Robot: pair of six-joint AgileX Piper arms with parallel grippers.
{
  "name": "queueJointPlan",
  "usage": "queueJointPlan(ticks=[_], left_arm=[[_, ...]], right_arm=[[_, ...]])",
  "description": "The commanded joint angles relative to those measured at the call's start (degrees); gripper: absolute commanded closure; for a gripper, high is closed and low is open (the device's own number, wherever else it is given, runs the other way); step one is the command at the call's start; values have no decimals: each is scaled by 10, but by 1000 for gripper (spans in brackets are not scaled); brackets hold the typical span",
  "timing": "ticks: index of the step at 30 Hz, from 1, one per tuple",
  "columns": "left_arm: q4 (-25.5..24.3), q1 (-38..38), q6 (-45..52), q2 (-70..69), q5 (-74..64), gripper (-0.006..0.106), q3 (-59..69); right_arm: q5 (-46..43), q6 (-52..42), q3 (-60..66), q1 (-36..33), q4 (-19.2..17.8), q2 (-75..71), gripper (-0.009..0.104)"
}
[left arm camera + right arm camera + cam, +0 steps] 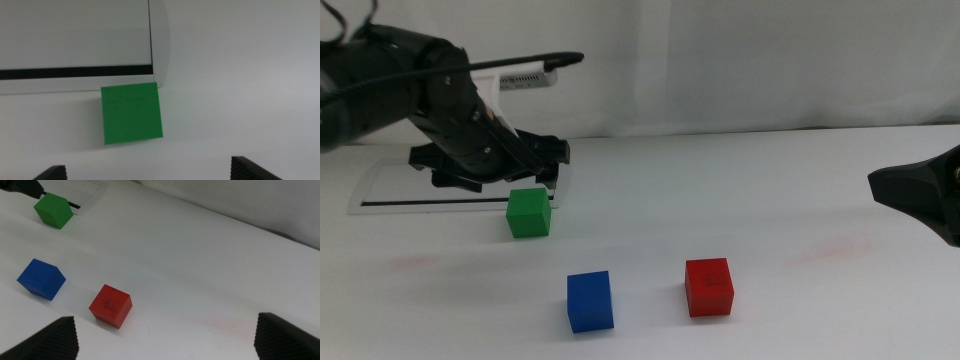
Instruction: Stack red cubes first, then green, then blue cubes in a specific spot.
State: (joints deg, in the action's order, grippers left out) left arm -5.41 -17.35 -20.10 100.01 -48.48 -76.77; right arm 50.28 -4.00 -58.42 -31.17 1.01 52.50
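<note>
Left gripper over the green cube; no cube stacked yet.

Middle view: the left gripper (525, 165) hovers just behind the green cube (529, 212), which sits on the table (770, 190) beside a white marked sheet (390, 188), probably the stacking spot. The blue cube (590, 300) and red cube (709, 287) lie apart, nearer the camera. The right gripper (920, 195) waits at the right edge.
Left wrist view: jaws spread wide, holding nothing, with the green cube (131, 113) ahead between them, suggesting alignment for a grasp.
Right wrist view: jaws wide apart and empty; all three cubes lie ahead, the red cube (110, 306) nearest.
</note>
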Motion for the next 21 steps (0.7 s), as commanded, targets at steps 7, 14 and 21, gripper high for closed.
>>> queueJointPlan(ticks=[7, 14, 21], left_arm=[[-26, -3, -46, 57, 22, 20, -8], [-53, -3, -96, 97, 52, 20, -19], [-52, -3, -110, 133, 50, 20, -49]], right_arm=[[-6, -5, 3, 3, 2, -3, 1], [-8, -5, 3, 3, 13, -3, 1], [-9, -5, 3, 3, 18, -3, 1]])
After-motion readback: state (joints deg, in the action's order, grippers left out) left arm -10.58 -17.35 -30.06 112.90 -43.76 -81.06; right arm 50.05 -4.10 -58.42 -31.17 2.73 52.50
